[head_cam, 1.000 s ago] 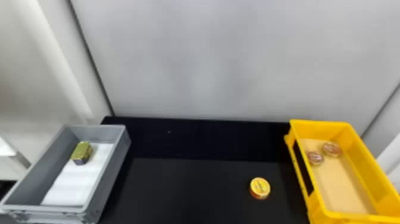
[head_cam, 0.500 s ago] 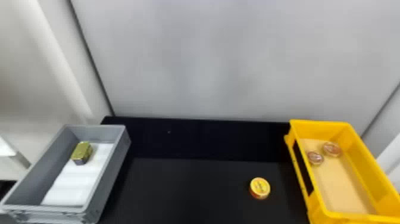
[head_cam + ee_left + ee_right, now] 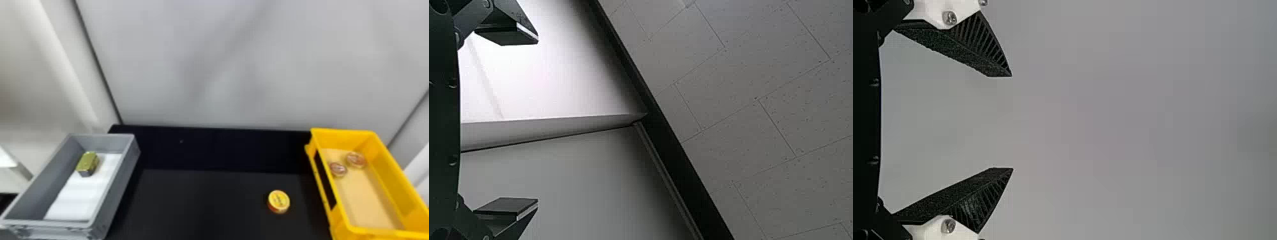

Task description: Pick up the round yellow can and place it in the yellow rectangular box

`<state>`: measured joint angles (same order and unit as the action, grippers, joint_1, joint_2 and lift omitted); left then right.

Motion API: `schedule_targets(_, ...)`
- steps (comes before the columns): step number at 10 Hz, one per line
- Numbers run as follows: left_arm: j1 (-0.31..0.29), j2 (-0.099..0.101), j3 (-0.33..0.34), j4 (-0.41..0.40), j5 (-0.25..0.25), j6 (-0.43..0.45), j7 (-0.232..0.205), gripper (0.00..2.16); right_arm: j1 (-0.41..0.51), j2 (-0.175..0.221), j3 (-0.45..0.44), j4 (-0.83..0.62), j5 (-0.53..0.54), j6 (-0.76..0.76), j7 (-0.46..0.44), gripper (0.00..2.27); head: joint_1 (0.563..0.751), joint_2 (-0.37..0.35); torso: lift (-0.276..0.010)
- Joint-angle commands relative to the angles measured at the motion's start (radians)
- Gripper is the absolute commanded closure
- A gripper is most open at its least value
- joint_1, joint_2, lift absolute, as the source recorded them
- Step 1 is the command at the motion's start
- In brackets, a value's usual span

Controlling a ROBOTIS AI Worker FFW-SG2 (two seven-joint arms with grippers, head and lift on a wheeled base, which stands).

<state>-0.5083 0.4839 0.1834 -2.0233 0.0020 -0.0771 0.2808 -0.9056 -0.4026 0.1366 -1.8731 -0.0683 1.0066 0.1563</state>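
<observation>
The round yellow can (image 3: 278, 201) stands on the black table, left of the yellow rectangular box (image 3: 344, 223), in the head view. Two small round tins, one (image 3: 356, 159) nearer the box's right wall and one (image 3: 337, 169) nearer its left wall, lie in the far part of that box. In the left wrist view my left gripper (image 3: 537, 121) is open with its fingers wide apart and nothing between them. My right gripper (image 3: 1012, 122), in the right wrist view, is also open and holds nothing, with a plain grey surface beyond it.
A grey box (image 3: 118, 188) stands on the left of the black table (image 3: 204, 204), holding a white sheet (image 3: 81, 194) and a green-gold block (image 3: 87, 163). A pale wall (image 3: 239, 63) rises behind the table.
</observation>
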Motion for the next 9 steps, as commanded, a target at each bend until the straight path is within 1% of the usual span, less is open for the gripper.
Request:
schedule_targets(1,-0.006,-0.011,-0.019,0.005,0.004,0.011,0.0,0.13,0.051,0.038,0.025,0.061,0.036,0.1,0.117,0.12,0.663,0.054,-0.01)
schedule_targets(3,-0.015,-0.023,-0.042,0.015,0.013,0.011,0.0,0.13,0.125,0.107,0.017,0.117,0.15,0.138,0.275,0.12,0.663,0.054,-0.01)
schedule_targets(4,-0.019,-0.028,-0.053,0.017,0.019,0.011,-0.002,0.13,0.155,0.125,0.018,0.138,0.203,0.175,0.347,0.12,0.663,0.054,-0.01)
schedule_targets(5,-0.027,-0.034,-0.067,0.023,0.019,0.01,0.0,0.14,0.195,0.14,0.011,0.14,0.283,0.194,0.433,0.12,0.663,0.054,-0.01)
schedule_targets(7,-0.029,-0.04,-0.07,0.025,0.024,0.007,0.0,0.14,0.278,0.162,0.009,0.15,0.372,0.203,0.488,0.12,0.663,0.054,-0.01)
schedule_targets(9,-0.029,-0.056,-0.074,0.035,0.026,-0.007,0.0,0.14,0.373,0.189,0.006,0.169,0.434,0.194,0.525,0.13,0.663,0.054,-0.01)
